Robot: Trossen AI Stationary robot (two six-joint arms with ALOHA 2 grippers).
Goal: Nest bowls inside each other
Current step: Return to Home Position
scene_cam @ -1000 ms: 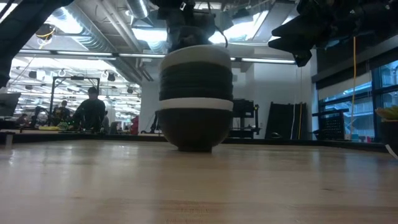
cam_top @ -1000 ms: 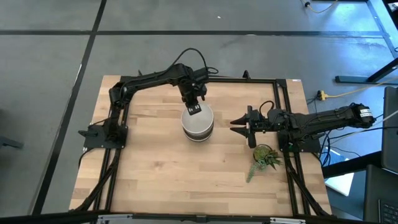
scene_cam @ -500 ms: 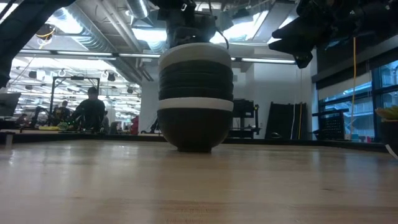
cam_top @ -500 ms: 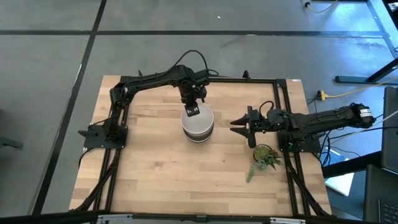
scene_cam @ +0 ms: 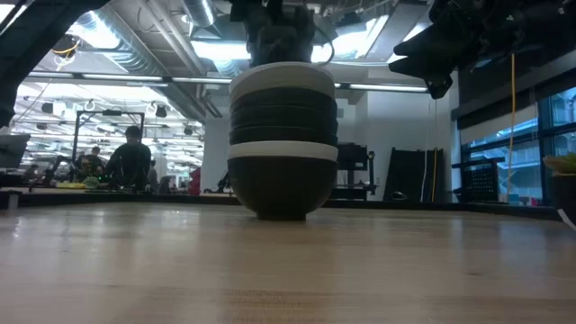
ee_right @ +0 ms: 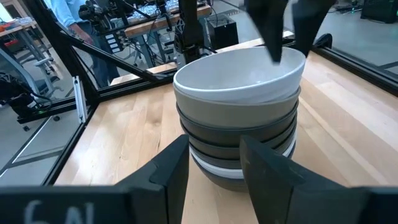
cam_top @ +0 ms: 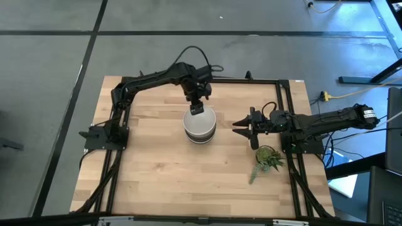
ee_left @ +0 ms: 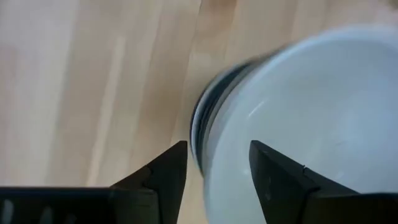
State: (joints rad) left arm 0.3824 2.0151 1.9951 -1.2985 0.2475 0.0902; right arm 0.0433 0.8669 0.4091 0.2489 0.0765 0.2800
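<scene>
On your bench (cam_top: 157, 169), the bowls (cam_top: 200, 125) stand nested in one stack near the middle, a little toward the far edge. A white one is on top, a grey-green one sits under it, and dark ones lie below with a second white rim low down. Your left gripper (cam_top: 197, 108) hovers just above the stack's far rim, fingers (ee_left: 163, 177) spread, gripping nothing. Your right gripper (cam_top: 242, 126) waits toward the right edge, fingers parted and empty, near the plant sprig (cam_top: 267, 158).
</scene>
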